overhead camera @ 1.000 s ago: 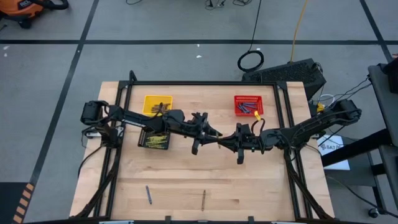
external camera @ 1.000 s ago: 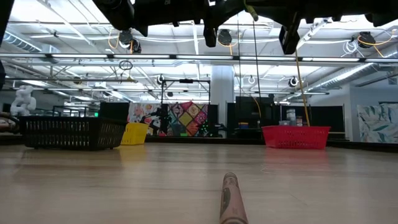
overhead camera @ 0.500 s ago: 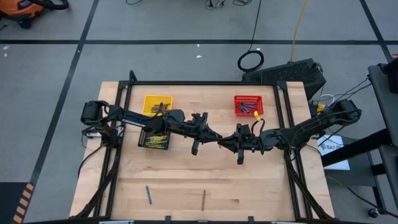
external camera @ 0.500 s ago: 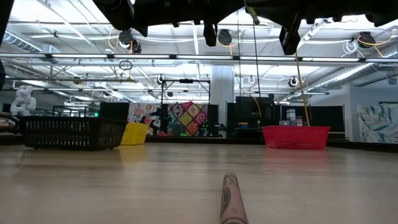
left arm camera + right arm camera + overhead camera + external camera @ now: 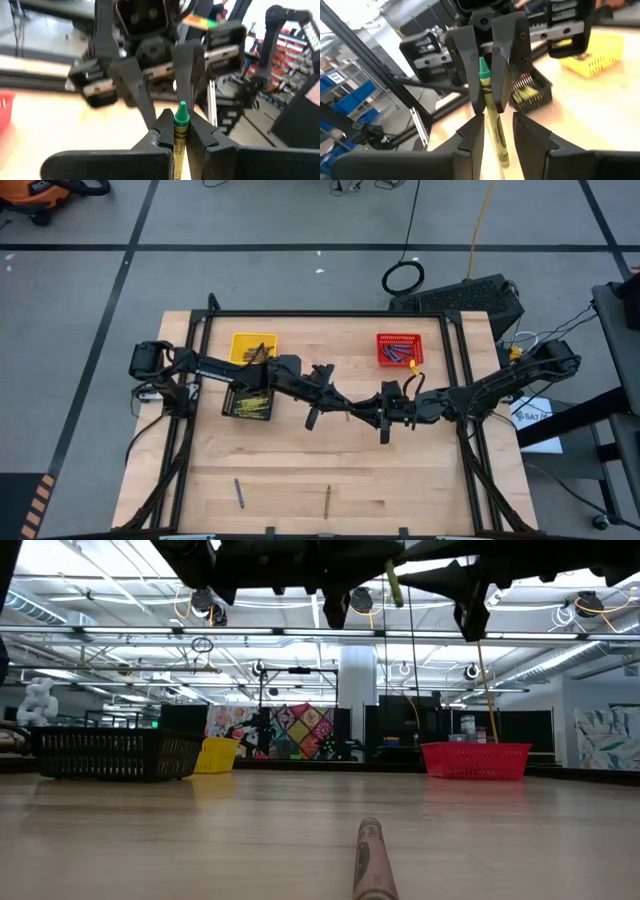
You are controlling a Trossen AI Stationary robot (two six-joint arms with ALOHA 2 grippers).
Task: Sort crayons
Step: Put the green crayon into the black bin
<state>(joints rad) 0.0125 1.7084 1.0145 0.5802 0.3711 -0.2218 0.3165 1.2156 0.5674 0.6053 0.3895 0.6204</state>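
Above the counter's (image 5: 300,470) middle, the left hand (image 5: 340,406) is pinching a yellow-green crayon (image 5: 179,131). The right hand (image 5: 358,412) meets it tip to tip, fingers (image 5: 471,136) spread either side of that crayon. Two more crayons lie near the front edge.

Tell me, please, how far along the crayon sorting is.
Done: crayons lie in the yellow basket, red basket and black basket. In hand: the left gripper clamps a yellow-green crayon midair, the right gripper open around it. Left: two crayons on the table.
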